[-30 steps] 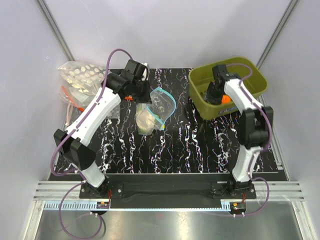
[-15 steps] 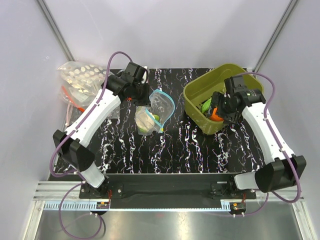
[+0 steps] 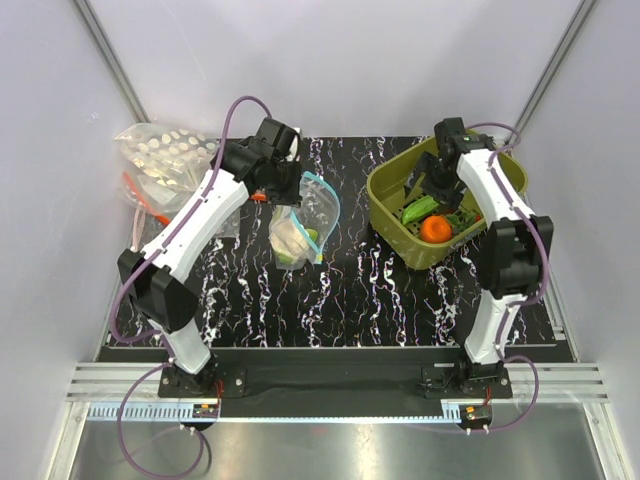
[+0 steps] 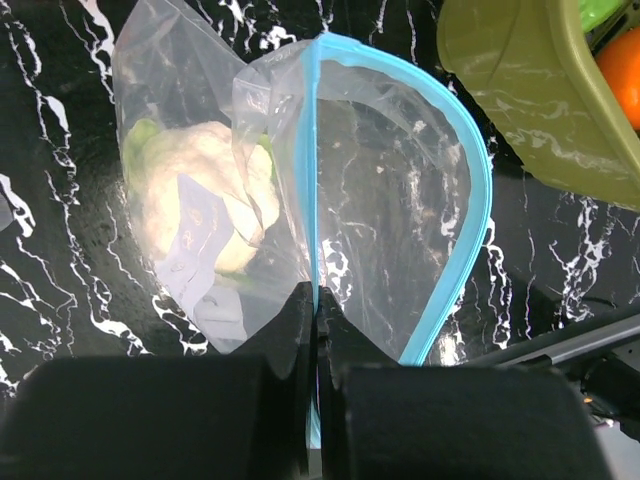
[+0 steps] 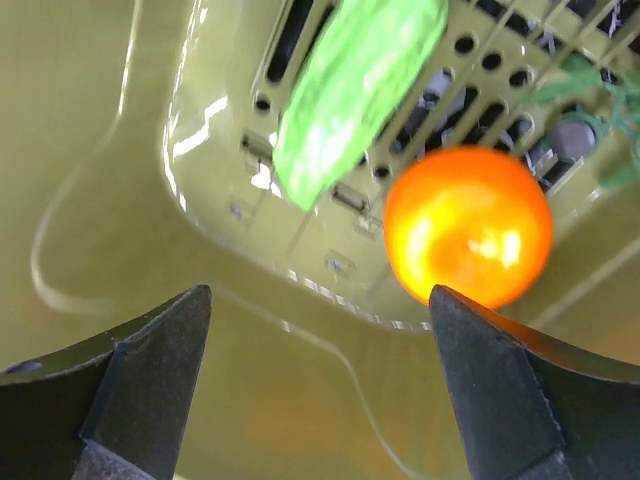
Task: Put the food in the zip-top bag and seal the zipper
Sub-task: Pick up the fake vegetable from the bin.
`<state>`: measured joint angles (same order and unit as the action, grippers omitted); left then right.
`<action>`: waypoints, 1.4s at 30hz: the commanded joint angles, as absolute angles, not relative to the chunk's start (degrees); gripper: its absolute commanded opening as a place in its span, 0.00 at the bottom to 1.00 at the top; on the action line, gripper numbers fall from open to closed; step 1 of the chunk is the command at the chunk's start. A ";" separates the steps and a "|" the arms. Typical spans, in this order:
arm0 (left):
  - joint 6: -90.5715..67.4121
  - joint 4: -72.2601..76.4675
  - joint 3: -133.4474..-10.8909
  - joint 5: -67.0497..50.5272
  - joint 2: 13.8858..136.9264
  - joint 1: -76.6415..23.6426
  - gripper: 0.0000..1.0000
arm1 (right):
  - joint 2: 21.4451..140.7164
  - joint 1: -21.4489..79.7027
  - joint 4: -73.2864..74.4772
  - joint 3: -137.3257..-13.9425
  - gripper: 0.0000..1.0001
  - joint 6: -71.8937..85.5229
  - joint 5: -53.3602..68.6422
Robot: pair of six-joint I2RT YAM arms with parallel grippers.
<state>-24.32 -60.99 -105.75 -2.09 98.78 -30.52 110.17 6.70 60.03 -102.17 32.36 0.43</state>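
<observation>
Item: L jaws together, clamped on zipper (image 4: 312, 150) of zip-top bag (image 4: 400, 200), mouth agape, mid-counter (image 3: 400, 300); cream piece (image 4: 200, 200) + green bit (image 4: 140, 135) inside. R jaws wide apart, nothing btwn, low inside olive basket (image 5: 100, 150), counter's right rear; orange piece (image 5: 468, 225) & green piece (image 5: 355, 80) on basket floor, just ahead.

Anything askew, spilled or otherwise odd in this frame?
Only the olive basket stands out: it sits skewed to the edges of the black mat. Nothing looks spilled. The orange piece and a green piece lie inside it, by the open, empty right gripper.
</observation>
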 commanded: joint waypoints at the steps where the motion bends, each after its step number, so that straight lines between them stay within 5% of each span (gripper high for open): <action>1: -22.94 -60.47 -108.20 -2.27 99.23 -28.39 0.00 | 114.76 6.86 59.32 -108.52 0.97 37.96 -4.73; 14: -25.13 -56.78 -97.13 -1.85 93.27 -27.16 0.00 | 123.40 7.21 51.97 -106.27 0.95 47.37 -13.00; 21: -24.88 -57.30 -95.53 -0.53 90.88 -27.16 0.00 | 123.84 7.29 46.32 -102.56 0.70 44.49 -12.83; 22: -24.87 -58.26 -96.41 -0.27 90.70 -27.16 0.00 | 122.71 7.29 45.80 -102.13 0.60 44.21 -13.09; 26: -25.31 -59.68 -99.14 -0.26 89.91 -27.77 0.00 | 115.24 7.29 41.06 -98.10 0.47 40.53 -14.85; 34: -28.12 -58.98 -100.46 4.22 90.61 -32.69 0.00 | 95.14 7.47 34.46 -88.69 0.36 33.49 -10.47; 42: -31.90 -60.29 -109.93 3.43 96.32 -36.04 0.00 | 80.43 12.56 27.16 -85.69 0.31 25.67 6.57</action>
<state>-29.65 -61.34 -105.10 2.24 94.80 -35.77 83.02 9.26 31.86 -85.95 30.98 -2.63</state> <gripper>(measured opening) 0.012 0.561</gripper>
